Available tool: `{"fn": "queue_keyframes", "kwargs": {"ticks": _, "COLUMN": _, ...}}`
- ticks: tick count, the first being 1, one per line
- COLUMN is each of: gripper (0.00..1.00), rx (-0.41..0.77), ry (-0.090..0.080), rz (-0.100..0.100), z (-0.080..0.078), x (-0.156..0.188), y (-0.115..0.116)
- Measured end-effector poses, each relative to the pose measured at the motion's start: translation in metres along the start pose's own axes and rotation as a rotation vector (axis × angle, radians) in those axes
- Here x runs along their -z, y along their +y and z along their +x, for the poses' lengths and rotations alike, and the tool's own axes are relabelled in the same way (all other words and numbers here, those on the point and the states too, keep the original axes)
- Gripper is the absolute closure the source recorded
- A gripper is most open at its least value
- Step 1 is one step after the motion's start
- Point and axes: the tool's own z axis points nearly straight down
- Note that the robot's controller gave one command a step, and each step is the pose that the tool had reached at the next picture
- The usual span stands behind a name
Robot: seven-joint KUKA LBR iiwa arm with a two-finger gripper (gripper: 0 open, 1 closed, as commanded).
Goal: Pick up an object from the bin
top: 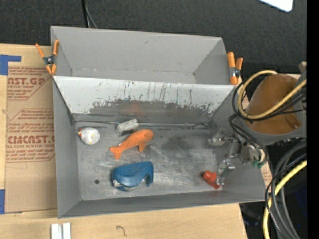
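Where hand (223,154) hugs bin wall (223,108), centre open

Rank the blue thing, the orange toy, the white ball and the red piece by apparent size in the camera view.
1. blue thing, bulkiest
2. orange toy, about as long but slimmer
3. white ball
4. red piece, close to the ball

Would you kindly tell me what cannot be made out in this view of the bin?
Camera view:
- small red piece, front right: partly covered by the gripper; contact unclear.
- white roundish thing, left: too small to identify.
- grey block beside it: likewise.
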Motion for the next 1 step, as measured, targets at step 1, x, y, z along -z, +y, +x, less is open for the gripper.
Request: {"fn": "queue_keyframes", "kwargs": {"ticks": 1, "gripper": 0.0, "rx": -0.004, "ry": 0.007, "rz": -0.001, "z": 0.0073, "x": -0.0005, "y": -0.0209}}
